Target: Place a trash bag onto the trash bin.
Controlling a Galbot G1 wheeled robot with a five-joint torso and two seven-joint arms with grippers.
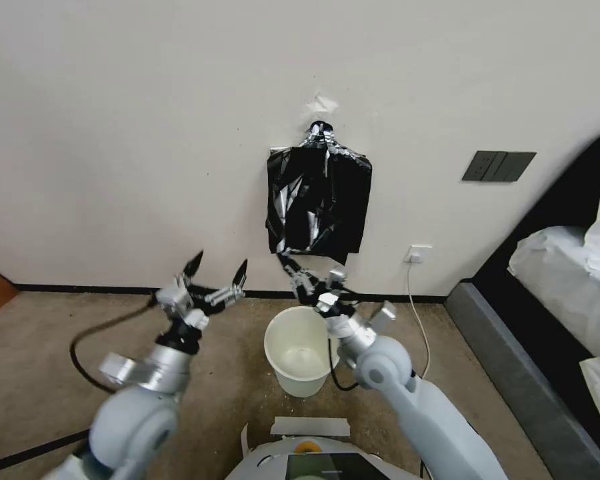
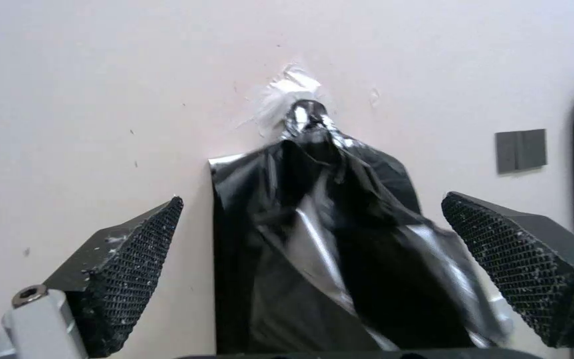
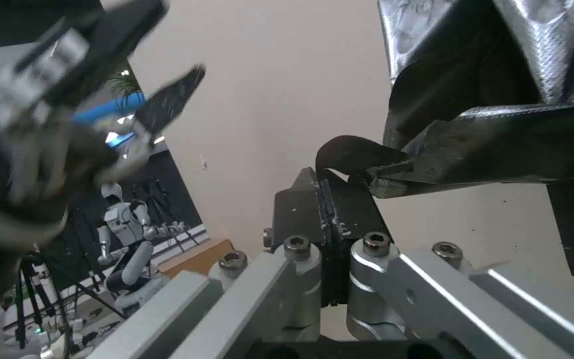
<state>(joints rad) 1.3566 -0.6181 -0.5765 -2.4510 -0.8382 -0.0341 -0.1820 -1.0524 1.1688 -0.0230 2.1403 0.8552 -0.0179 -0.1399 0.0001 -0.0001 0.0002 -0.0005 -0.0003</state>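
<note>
Hanging from a wall hook, bundle of black bags (image 1: 319,203) sits above trash bin (image 1: 301,351) on carpet floor (image 1: 40,347); bed (image 1: 573,267) at right, wall socket (image 1: 418,253) with cord nearby. Right gripper (image 1: 292,265) raised over bin, fingers pressed together pinching trash bag (image 3: 366,159) corner at bundle's bottom edge. Left gripper (image 1: 217,265) held up left of bin, fingers (image 2: 127,269) spread apart, holding nothing.

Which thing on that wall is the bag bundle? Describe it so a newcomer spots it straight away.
Start at the pale wall ahead and find the hook near its middle, above the cream trash bin on the floor. The bag bundle hangs there: a glossy black rectangle with a silvery bunched top. Unlike the flat grey switch plate to its right, it is wrinkled and hangs loose.
</note>
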